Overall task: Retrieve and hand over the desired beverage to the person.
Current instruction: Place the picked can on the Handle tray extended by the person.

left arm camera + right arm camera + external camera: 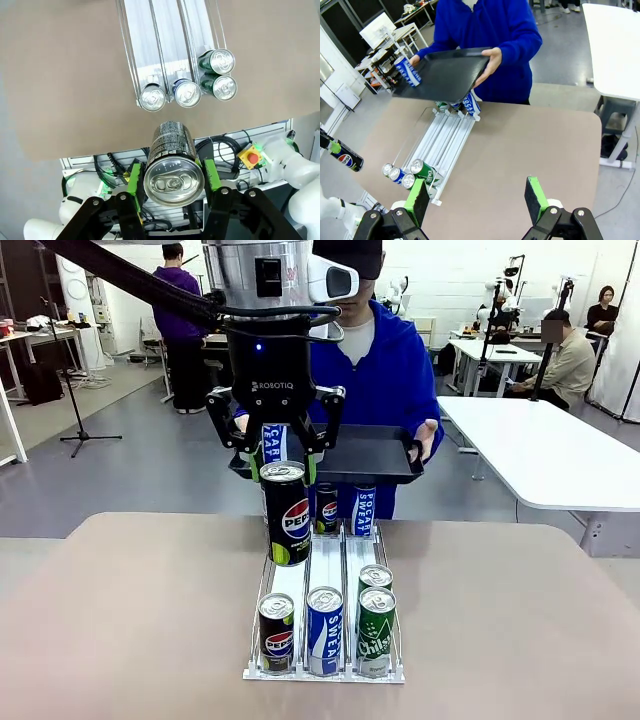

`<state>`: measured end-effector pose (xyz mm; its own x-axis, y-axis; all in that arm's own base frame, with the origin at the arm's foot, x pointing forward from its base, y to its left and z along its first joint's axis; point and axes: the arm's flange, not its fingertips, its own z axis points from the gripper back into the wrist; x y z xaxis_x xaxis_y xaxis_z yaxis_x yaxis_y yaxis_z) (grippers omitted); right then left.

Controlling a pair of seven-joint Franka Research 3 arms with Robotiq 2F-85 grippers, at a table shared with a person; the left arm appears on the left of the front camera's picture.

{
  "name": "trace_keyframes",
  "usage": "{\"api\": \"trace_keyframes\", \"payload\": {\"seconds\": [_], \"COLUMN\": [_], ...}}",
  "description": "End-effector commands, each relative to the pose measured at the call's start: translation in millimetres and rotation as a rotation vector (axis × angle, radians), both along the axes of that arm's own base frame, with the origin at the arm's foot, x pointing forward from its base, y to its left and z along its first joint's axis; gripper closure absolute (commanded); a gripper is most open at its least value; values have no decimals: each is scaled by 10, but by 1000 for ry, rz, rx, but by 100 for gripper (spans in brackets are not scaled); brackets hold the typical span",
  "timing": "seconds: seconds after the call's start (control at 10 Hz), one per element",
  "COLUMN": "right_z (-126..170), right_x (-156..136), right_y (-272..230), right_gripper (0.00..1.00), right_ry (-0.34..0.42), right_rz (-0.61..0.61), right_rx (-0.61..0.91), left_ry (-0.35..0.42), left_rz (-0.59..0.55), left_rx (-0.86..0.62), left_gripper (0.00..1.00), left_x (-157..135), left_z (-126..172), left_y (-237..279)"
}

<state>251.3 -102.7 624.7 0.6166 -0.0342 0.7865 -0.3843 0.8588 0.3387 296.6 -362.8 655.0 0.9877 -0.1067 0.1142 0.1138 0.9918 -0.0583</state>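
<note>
My left gripper [285, 470] is shut on a black Pepsi can [288, 515], held upright in the air above the front of the can rack [325, 672]. In the left wrist view the can [173, 169] sits between the green pads [133, 184], its top towards the camera. The person [390, 365] in a blue hoodie stands at the far side and holds out a black tray [372, 455] with a blue can [273, 440] on it. My right gripper [476, 197] is open and holds nothing, high above the table's near right part.
The clear three-lane rack holds a Pepsi can [276, 632], a blue Pocari Sweat can [324, 630] and two green cans [376, 628] at the front, with more cans at its far end [345, 508]. White tables [545, 445] stand at the right.
</note>
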Motion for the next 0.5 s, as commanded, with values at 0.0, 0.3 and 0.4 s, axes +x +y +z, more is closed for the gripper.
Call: {"api": "trace_keyframes", "payload": {"seconds": [0.0,0.3,0.4], "right_z": [-23,-23,-23], "right_x": [22,22,22], "right_y": [8,8,8], "right_gripper": [0,0,0], "right_ry": [-5,-5,-5], "right_rz": [18,18,18], "right_rx": [17,17,17], "left_ry": [-10,-10,-10], "left_rz": [2,2,2], "left_rx": [0,0,0], "left_gripper": [97,97,97], "left_x": [-37,-37,-37], "left_z": [16,16,16], "left_y": [17,17,17]}}
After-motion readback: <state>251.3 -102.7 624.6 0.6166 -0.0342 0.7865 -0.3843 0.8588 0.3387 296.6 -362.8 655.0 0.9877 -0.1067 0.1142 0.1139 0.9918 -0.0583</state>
